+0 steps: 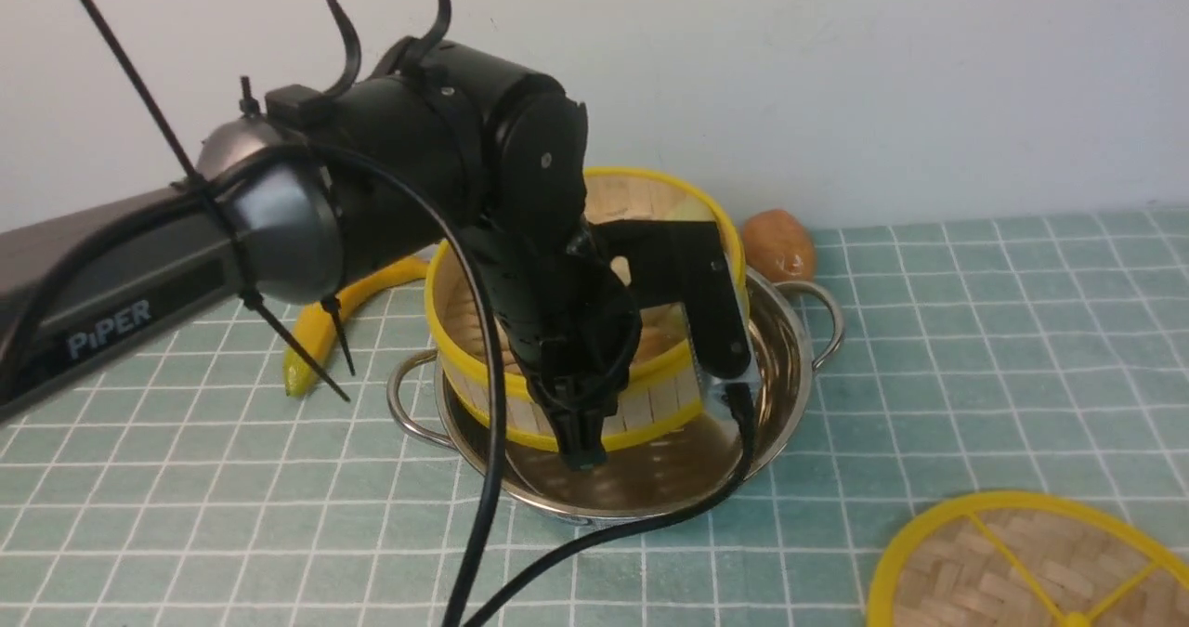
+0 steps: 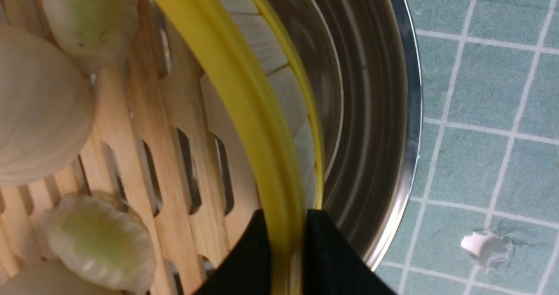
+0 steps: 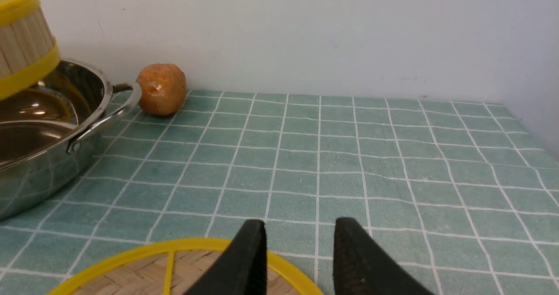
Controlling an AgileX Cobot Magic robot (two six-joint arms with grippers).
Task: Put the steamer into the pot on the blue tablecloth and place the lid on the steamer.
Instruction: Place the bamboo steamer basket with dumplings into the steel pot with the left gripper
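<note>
the left end effector (image 2: 284, 225) clamps the steamer (image 1: 650, 404) rim, tilted half into the pot (image 1: 785, 395), unseated; the lid (image 1: 1022, 562) lies lower right, right end effector (image 3: 300, 223) apart.

The tablecloth (image 1: 975, 330) carries the pot (image 1: 785, 372) at centre, lid (image 1: 1022, 562) near right, banana (image 1: 302, 358) left, potato (image 1: 778, 244) behind the pot.

Yellow-rimmed steamer (image 1: 650, 404) tilted over shiny pot (image 1: 790, 376) (lid (image 1: 985, 562) flat, well apart)

Front cam faces fwd, downward; L wrist v. close over pot (image 2: 406, 111); R wrist low, shares pot.
</note>
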